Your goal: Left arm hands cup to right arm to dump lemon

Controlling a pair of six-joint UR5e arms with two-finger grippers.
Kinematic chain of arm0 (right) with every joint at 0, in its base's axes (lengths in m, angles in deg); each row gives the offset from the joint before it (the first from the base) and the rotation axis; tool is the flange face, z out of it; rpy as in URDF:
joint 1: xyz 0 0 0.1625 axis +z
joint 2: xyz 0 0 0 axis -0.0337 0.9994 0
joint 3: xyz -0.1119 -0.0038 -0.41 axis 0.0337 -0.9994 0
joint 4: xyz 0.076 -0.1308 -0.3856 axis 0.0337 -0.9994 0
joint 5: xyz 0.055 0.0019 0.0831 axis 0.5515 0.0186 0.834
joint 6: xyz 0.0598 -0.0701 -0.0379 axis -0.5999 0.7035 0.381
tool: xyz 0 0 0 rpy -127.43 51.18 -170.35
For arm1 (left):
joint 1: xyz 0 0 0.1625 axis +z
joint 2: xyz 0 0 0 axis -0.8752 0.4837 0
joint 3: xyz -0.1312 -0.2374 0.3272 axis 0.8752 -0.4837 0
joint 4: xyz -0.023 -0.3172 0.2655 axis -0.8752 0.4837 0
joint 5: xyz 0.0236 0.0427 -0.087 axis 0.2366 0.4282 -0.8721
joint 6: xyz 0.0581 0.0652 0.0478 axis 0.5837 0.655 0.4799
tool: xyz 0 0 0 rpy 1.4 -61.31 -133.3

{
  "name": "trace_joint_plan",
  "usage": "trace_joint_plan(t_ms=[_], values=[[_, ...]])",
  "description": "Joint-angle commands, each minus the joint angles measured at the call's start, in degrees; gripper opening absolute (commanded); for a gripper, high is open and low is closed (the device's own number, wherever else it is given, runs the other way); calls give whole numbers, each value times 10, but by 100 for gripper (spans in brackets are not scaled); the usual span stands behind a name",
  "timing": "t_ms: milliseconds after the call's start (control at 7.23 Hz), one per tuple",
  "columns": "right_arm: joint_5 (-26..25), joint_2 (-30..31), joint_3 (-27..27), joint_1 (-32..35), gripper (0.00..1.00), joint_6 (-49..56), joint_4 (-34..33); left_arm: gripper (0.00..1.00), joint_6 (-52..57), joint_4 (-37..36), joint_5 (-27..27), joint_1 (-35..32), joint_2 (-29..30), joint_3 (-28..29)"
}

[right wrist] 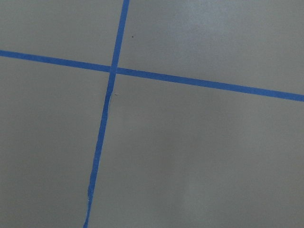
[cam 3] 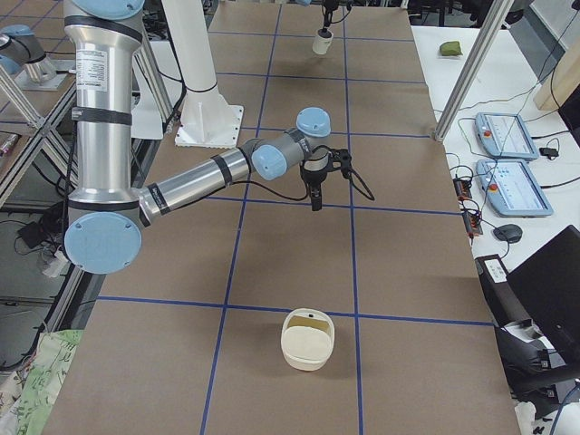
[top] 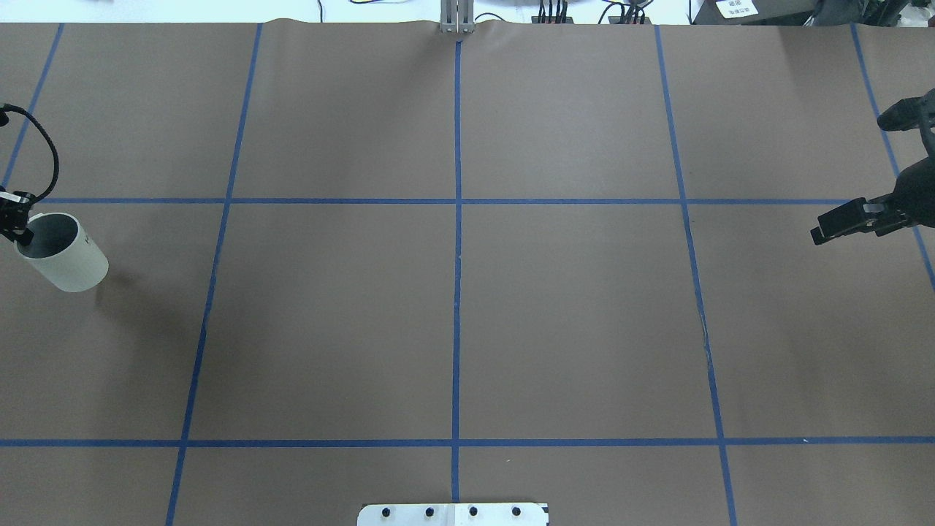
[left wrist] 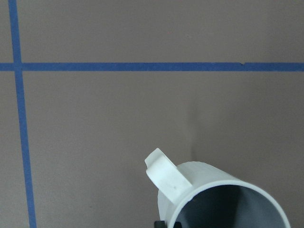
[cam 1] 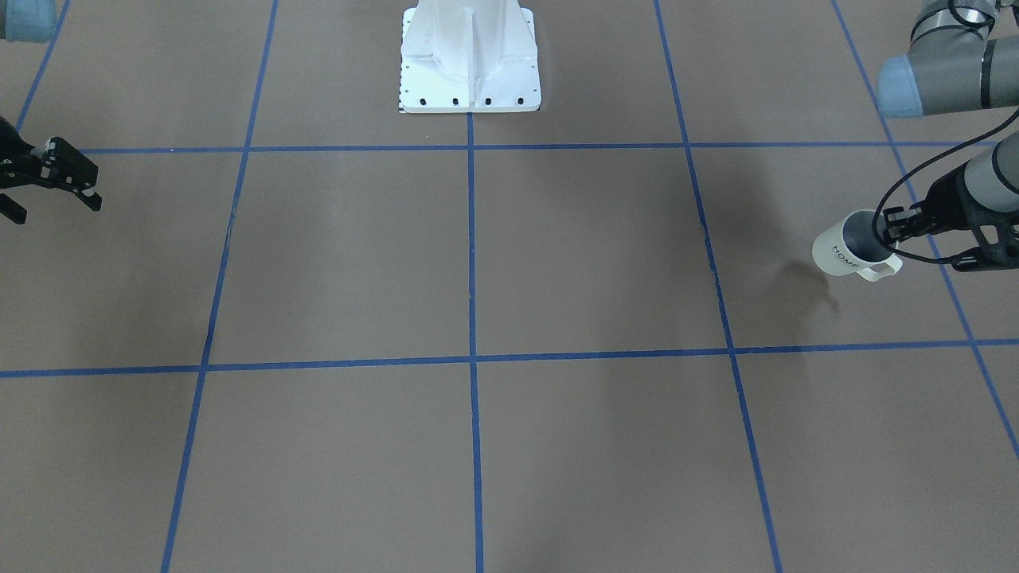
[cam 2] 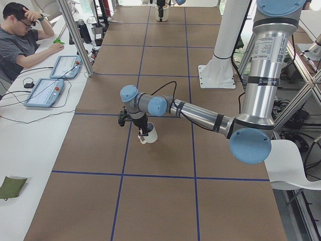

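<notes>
Left gripper (cam 1: 890, 228): clamped on the rim of the cup (cam 1: 836, 253), one finger inside the mouth and one outside. How wide the jaws stand cannot be read more closely than the thickness of the rim.

Cup: close to the left end of the bench (top: 570, 321), about midway between the robot-side edge and the operators' edge. It hangs clear of the surface, and in the front view its shadow lies apart from it. It is tilted, with the mouth up and towards the gripper and the base lower, pointing towards the bench's middle. The handle (left wrist: 166, 173) is on the side facing the operators' edge. Part of the black lettering shows on the wall. The inside is grey and only partly in view.

Right gripper (cam 1: 54, 208): near the right end of the bench, well apart from the cup, held above the surface. Its fingers are spread with nothing between them. The right wrist camera shows only bare bench and blue tape (right wrist: 114, 71).

A cream tub (cam 3: 306, 352) sits on the bench at the right end, open side up.
</notes>
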Motion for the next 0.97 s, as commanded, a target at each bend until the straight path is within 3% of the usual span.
trace_joint_plan(t_ms=[0, 277, 553, 830], values=[[1, 0, 8, 1, 100, 3, 1, 0, -1, 0, -5, 14, -3, 3], [1, -2, 5, 1, 100, -1, 0, 0, -2, 1, -5, 32, -2, 4], [-5, 5, 8, 10, 100, 7, -1, 99, 3, 1, -3, 33, -2, 3], [-6, 20, 3, 27, 100, 70, -3, 100, 4, 11, 5, 30, -4, -36]])
